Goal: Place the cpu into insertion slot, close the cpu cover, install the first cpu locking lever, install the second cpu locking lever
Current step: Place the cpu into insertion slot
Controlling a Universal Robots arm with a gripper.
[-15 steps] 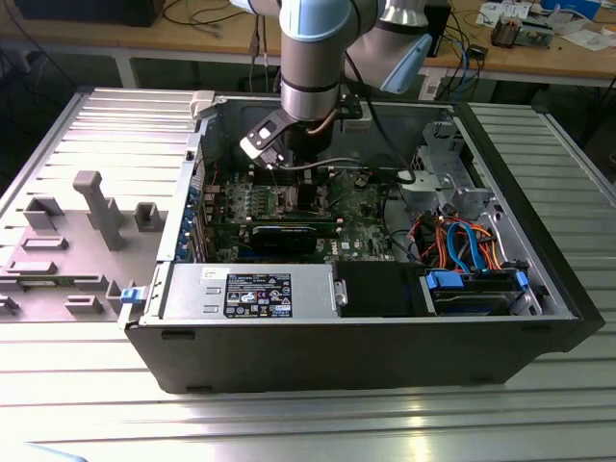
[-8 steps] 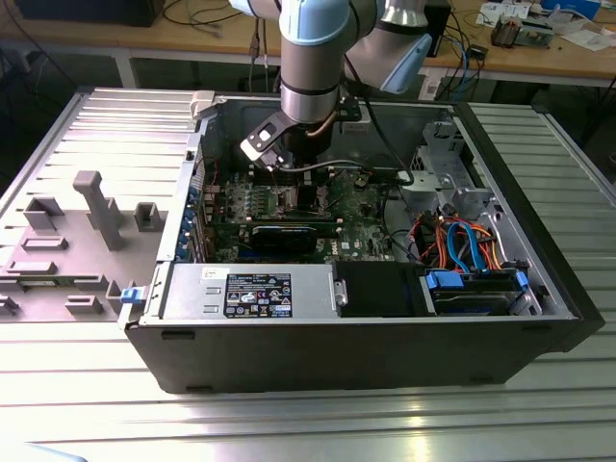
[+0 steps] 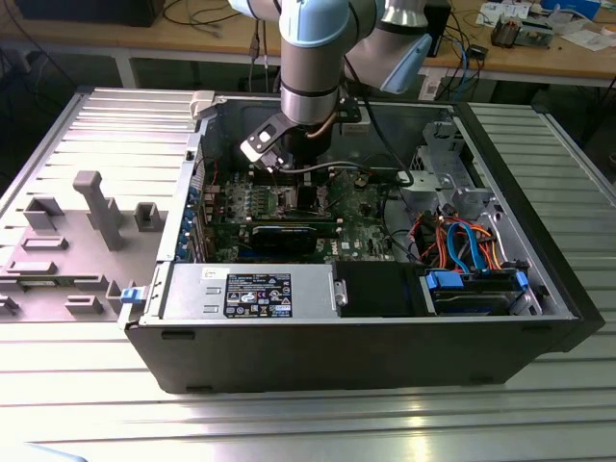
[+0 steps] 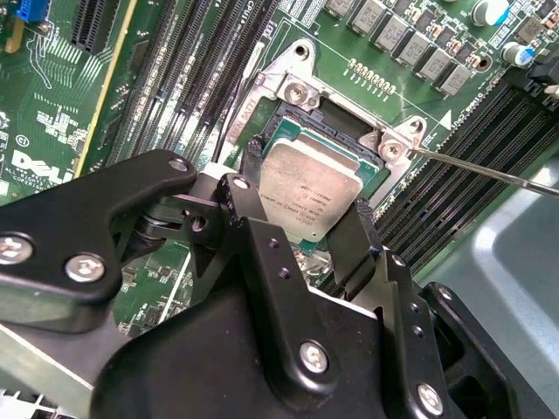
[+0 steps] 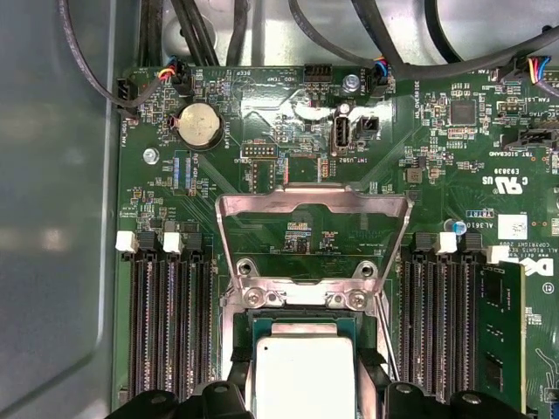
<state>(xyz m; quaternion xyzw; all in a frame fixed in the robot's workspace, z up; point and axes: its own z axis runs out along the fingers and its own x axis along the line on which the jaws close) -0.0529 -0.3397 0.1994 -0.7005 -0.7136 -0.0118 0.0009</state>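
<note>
Hung low inside an open computer case (image 3: 337,351). Pinched the cpu (image 4: 307,201) by two opposite edges, jaws of the gripper (image 4: 310,182) pressed against its sides. Held it directly at the insertion slot (image 4: 341,129), seated or not impossible to tell. Showed the cpu cover (image 5: 314,208) tilted open beyond the slot.

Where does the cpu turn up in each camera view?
Second wrist view: the cpu gripped in the claw, over the insertion slot.
First wrist view: cpu between the memory slot banks.
Exterior view: hidden beneath the claw, over the motherboard.
Shared landmark: the screwed bracket beside it.
</note>
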